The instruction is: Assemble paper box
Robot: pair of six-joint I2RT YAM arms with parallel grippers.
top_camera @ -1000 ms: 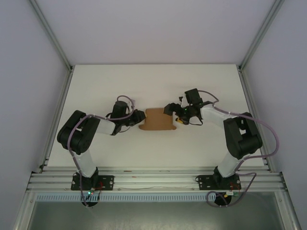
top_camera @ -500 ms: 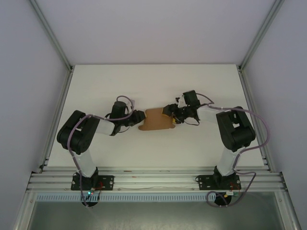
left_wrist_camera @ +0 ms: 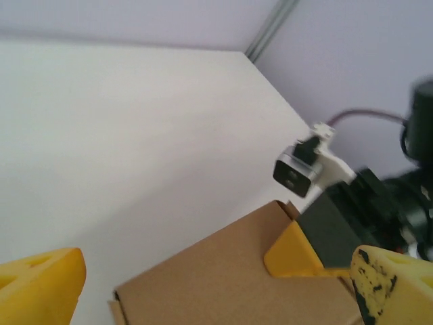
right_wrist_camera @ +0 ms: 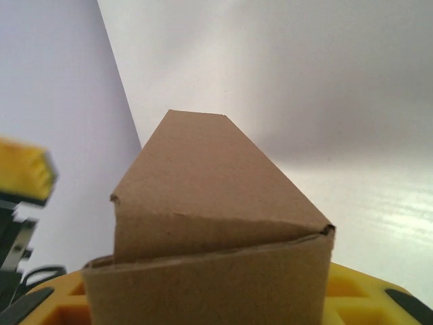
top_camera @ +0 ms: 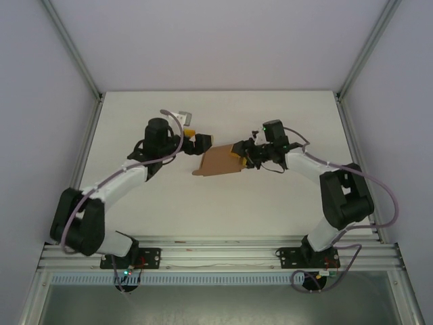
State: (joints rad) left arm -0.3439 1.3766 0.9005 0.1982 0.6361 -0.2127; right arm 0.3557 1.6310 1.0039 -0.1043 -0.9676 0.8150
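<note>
Above the surface, right claw pinches the tilted box; left claw hangs spread beside it. Likely mid-fold: next, left must catch a flap.

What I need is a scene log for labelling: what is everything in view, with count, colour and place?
box: 1, brown, mid-table, between the grippers.
table: 1, white, under the box.
rail: 1, silver, along the table's near edge.
left arm: 1, white and black, reaching in from the near left.
right arm: 1, white and black, reaching in from the near right.
left gripper: 1, yellow fingers, open, by the box's far left corner.
right gripper: 1, yellow fingers, shut on the box's right edge.
</note>
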